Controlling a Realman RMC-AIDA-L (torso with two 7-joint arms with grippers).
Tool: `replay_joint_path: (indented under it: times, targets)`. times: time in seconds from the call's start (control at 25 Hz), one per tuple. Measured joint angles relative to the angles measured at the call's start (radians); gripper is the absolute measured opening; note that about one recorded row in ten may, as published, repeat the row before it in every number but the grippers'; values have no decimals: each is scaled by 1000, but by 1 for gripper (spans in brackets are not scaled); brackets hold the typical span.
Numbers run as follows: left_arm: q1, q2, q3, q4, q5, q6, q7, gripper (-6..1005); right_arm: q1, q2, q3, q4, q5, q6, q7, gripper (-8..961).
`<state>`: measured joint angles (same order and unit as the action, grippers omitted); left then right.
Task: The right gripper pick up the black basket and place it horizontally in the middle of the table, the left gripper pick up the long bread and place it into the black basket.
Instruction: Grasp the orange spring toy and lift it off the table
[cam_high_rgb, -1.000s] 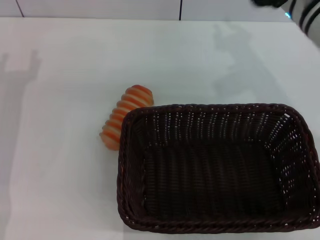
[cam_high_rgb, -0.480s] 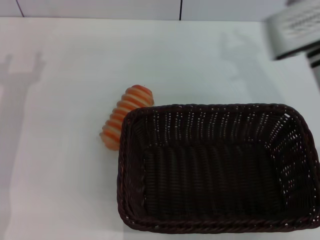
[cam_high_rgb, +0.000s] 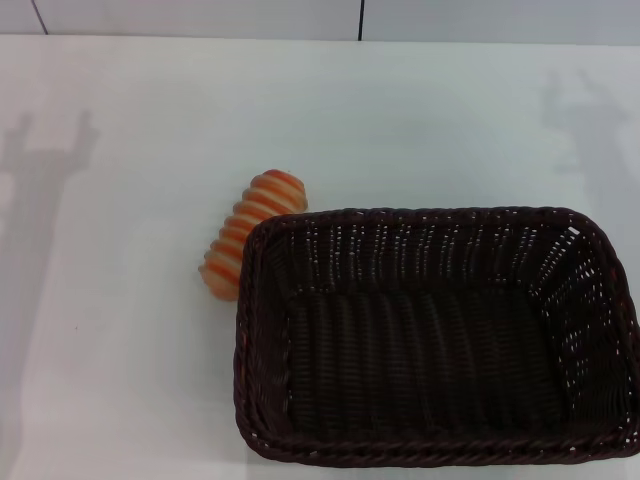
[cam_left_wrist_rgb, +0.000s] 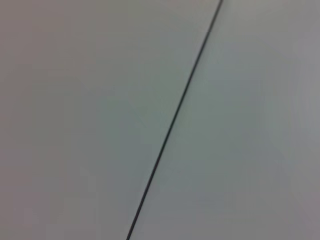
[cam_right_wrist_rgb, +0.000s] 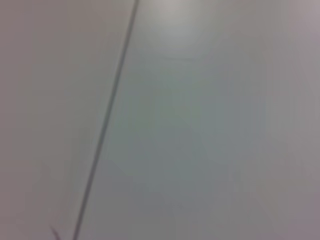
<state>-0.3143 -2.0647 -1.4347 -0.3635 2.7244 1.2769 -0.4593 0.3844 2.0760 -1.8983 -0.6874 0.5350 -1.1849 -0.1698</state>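
The black basket (cam_high_rgb: 435, 335) lies flat on the white table (cam_high_rgb: 140, 380) at the near right of the head view, its long side running left to right and its inside bare. The long bread (cam_high_rgb: 250, 232), striped orange and cream, lies on the table against the basket's far left corner, partly hidden by the rim. Neither gripper shows in any view; only their shadows fall on the table, at the far left and the far right. Both wrist views show a plain pale surface with one dark seam.
A wall with a dark vertical seam (cam_high_rgb: 360, 18) rises behind the table's far edge. Bare white tabletop spreads to the left of the basket and beyond it.
The right arm, seen at the top right corner earlier, has left the head view. Its shadow on the table has shifted right. Basket and bread have not moved.
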Motion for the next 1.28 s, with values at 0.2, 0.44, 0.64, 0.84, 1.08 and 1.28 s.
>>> replay_joint_path:
  times: [0.2,0.44,0.64,0.84,1.08,1.28]
  targets:
    - [13,-3,27,-2,0,8,46,798,-13,3,15,143,17,-91,91,319]
    - [9,2,51,-63,0,-118,94,797,-51,5,44,272,141,-126,161,317]
    - [-9,7,52,-232,0,-454,213,797,-50,3,95,354,176,-126,178,315]
    - [-14,17,42,-474,1,-863,330,796,-33,3,136,434,176,-118,179,314]
    - [16,14,-19,-865,1,-1481,470,795,-6,-6,161,481,174,-116,170,313]
    - [44,7,-45,-1107,-6,-1835,529,794,19,-19,164,500,174,-100,168,314]
